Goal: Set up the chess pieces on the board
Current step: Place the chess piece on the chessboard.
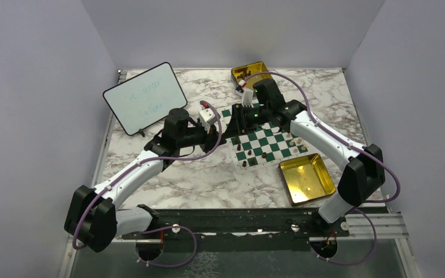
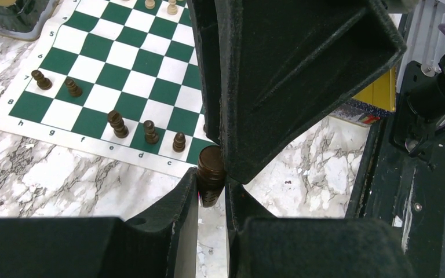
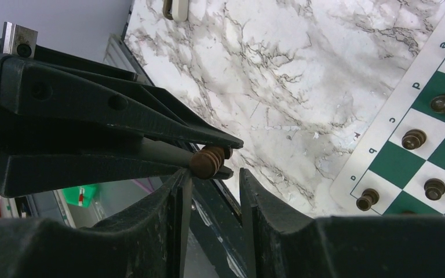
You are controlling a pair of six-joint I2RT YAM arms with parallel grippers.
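Mid-air handover of a dark brown chess piece (image 2: 210,174) at the board's (image 1: 259,141) 10 o'clock edge.
Clamped end-out in the left pincer (image 2: 211,188), likely for regripping by the right pincer (image 3: 213,176), jaws apart close beside it; hidden under both wrists from above, plain only in wrist views.

3 plain, pale grey-lavender walls close in the scene: a back wall (image 1: 232,29), a left wall (image 1: 29,104) and a right wall (image 1: 423,87), all bare and smooth. The desk (image 1: 208,179) has a white marble-look top with grey veining. A dark strip (image 1: 237,223) runs along its near edge. The light is soft and even, with faint shadows.
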